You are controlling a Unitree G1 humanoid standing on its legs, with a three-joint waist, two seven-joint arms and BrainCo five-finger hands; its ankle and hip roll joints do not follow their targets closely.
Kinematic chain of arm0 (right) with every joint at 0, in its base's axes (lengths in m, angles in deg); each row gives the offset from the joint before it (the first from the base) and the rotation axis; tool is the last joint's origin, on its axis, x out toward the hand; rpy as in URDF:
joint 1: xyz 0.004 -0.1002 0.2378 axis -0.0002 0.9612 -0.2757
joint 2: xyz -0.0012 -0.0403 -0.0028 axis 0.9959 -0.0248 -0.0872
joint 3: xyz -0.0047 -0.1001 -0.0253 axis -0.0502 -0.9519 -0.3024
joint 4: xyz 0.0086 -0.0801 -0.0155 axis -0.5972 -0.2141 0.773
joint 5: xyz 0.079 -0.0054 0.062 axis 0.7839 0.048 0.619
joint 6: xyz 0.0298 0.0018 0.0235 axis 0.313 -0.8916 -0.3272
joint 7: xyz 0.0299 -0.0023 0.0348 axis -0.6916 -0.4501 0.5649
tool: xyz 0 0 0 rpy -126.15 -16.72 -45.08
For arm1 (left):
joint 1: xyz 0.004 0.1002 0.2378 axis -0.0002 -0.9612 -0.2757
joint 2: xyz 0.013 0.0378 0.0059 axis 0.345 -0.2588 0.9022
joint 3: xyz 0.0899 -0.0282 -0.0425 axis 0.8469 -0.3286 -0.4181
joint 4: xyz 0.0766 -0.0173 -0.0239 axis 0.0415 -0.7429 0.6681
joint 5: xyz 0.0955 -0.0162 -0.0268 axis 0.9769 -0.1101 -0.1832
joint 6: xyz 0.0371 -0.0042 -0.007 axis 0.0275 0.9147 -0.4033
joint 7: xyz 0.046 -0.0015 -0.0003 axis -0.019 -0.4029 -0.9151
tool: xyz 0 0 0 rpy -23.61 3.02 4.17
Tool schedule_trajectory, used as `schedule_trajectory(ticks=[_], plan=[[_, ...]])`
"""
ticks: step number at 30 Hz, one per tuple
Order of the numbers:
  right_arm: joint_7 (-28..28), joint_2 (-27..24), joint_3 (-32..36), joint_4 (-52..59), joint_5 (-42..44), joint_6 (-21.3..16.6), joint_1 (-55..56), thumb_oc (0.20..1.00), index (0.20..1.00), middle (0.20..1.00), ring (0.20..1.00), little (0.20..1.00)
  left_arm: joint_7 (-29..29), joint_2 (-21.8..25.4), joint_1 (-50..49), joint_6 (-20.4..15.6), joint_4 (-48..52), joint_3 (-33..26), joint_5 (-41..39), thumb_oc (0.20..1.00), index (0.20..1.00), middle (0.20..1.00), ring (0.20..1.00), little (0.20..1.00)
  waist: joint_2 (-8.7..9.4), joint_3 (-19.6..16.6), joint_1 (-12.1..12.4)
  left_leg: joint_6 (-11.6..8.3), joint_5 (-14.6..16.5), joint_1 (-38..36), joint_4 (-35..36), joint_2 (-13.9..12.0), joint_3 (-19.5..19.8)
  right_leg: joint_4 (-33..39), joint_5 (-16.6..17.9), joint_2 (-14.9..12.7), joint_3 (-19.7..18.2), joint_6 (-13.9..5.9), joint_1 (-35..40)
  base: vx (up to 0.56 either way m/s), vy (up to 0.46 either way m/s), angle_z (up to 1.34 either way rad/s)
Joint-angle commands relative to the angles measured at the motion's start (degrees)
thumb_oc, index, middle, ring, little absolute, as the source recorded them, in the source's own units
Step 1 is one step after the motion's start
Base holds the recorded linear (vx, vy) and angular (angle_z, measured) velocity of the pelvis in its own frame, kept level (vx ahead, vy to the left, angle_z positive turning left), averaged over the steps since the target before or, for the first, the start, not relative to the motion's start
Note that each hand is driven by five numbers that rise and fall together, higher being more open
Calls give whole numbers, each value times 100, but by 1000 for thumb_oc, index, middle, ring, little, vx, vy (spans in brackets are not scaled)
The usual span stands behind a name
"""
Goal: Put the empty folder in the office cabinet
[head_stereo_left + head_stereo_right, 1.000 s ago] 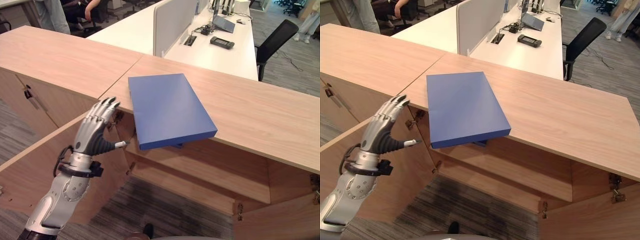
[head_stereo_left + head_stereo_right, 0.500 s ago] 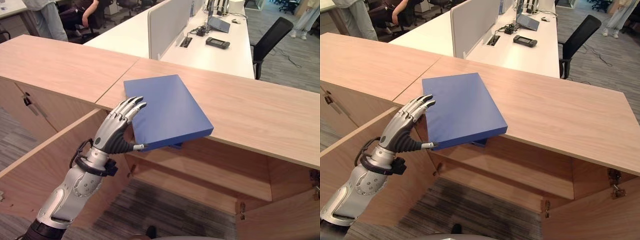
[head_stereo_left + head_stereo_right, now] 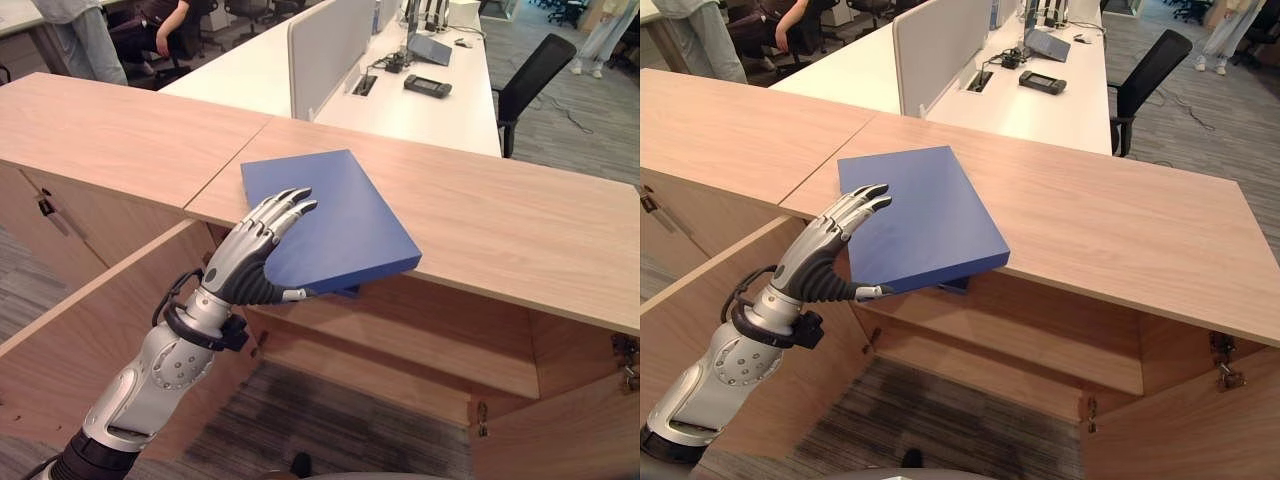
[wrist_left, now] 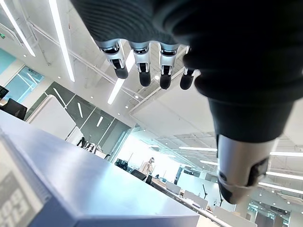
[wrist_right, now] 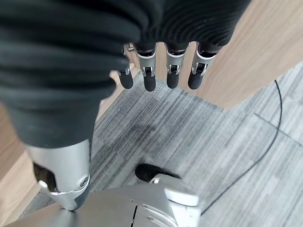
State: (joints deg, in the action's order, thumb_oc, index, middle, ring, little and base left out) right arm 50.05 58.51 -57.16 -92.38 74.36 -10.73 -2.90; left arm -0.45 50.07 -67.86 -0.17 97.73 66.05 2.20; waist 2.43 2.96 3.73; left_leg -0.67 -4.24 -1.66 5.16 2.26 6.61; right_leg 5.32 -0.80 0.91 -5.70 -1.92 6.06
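Left hand point(image 3: 252, 262) spread wide over blue folder point(image 3: 340, 215) corner.

- Folder point(image 3: 325, 215): blue, matt, smooth board-like cover.
- Cabinet top point(image 3: 520, 230): light wood-grain laminate, smooth, low sheen.
- Cabinet door point(image 3: 70, 350): same pale wood finish, at 8 o'clock from the folder.
- Left hand point(image 3: 258, 245): silver metallic fingers, dark matt tips, black ribbed cover.
- Floor point(image 3: 330, 420): grey, striped carpet, rough weave.
- Desk point(image 3: 400, 95): white, smooth, matt.
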Motion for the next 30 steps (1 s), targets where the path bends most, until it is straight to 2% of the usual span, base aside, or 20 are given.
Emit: schedule_trajectory(ticks=[1, 7, 13, 14, 25, 27, 28, 30], plan=[[-95, 12, -296, -36, -72, 1, -77, 1000, 1000, 1000, 1000, 1000, 55, -147, 264, -34, 329, 56, -308, 1000, 1000, 1000, 1000, 1000, 202, -120, -17, 165, 431, 20, -16, 272, 125, -32, 509, 121, 128, -511, -269, 0, 0, 0], [-110, 8, -305, -25, -36, 14, -99, 1000, 1000, 1000, 1000, 1000, 157, -219, 265, 31, 224, 179, -361, 1000, 1000, 1000, 1000, 1000, 208, -112, -17, 161, 439, 10, -16, 262, 133, -32, 498, 121, 122, -506, -266, 0, 0, 0], [-86, 39, -328, -53, -13, 32, -113, 1000, 1000, 1000, 1000, 1000, 67, -251, 447, 101, -171, 381, 35, 1000, 1000, 1000, 1000, 1000, 218, -108, -33, 163, 448, -4, -16, 258, 125, -32, 487, 126, 126, -492, -250, 0, 0, 0], [-62, 37, -353, -82, -1, 51, -145, 1000, 1000, 1000, 1000, 1000, 33, -279, 633, 126, -473, 593, 293, 1000, 1000, 1000, 1000, 1000, 227, -116, -55, 161, 452, -17, -16, 252, 115, -32, 486, 127, 126, -487, -243, 0, 0, 0], [71, 37, -344, -158, 0, 67, -210, 1000, 1000, 1000, 1000, 1000, -255, -350, 1180, 148, -1299, 1163, 1206, 1000, 1000, 1000, 1000, 1000, 263, -153, -69, 158, 474, -48, -16, 241, 123, -32, 461, 129, 138, -463, -209, 1, -1, 0], [92, 23, -345, -193, -7, 81, -222, 1000, 1000, 1000, 1000, 1000, -352, -411, 1358, 171, -1511, 1298, 1443, 1000, 1000, 1000, 1000, 1000, 271, -169, -77, 160, 481, -59, -16, 239, 129, -32, 459, 131, 146, -462, -207, 7, -5, 2], [114, 16, -361, -220, 8, 77, -256, 1000, 1000, 1000, 1000, 1000, -498, -438, 1622, 229, -1809, 1490, 1910, 1000, 1000, 1000, 1000, 1000, 273, -187, -93, 165, 492, -66, -16, 240, 129, -32, 448, 133, 141, -453, -202, 0, 0, 0], [118, 14, -360, -229, 7, 80, -268, 1000, 1000, 1000, 1000, 1000, -542, -437, 1688, 248, -1889, 1528, 2037, 1000, 1000, 1000, 1000, 1000, 273, -190, -97, 165, 493, -66, -16, 240, 129, -32, 447, 134, 145, -454, -205, 0, 0, 0]])
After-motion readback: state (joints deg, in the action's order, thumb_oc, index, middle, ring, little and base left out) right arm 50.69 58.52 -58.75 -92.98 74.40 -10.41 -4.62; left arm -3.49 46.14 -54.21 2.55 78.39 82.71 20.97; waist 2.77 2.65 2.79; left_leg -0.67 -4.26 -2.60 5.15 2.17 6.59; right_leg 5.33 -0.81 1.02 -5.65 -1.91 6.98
